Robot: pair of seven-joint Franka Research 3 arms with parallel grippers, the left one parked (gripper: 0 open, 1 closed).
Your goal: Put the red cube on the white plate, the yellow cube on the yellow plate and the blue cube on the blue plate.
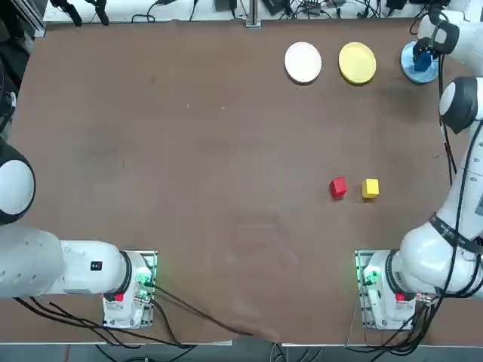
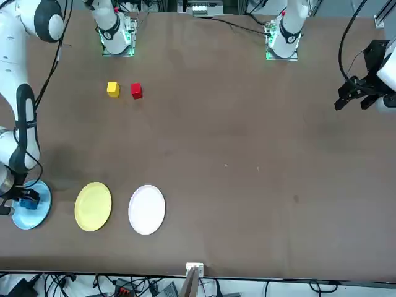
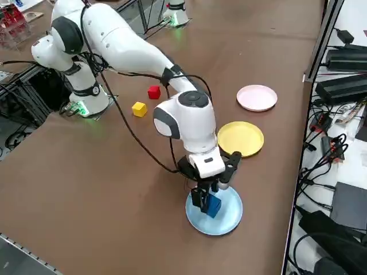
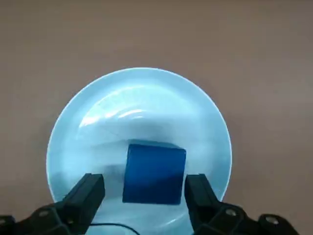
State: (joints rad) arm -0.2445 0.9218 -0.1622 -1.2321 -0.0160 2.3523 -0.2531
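I had the right claw [image 4: 145,188] low over the blue plate [image 4: 98,117] at the far right corner of the table [image 1: 189,166], its fingers [image 4: 88,191] spread apart on either side of the blue cube [image 4: 154,172], with a gap showing on one side. The cube sat on the plate. The yellow plate [image 1: 357,62] and white plate [image 1: 303,62] lay beside it in a row. The red cube [image 1: 338,187] and yellow cube [image 1: 370,188] rested close together mid-table.
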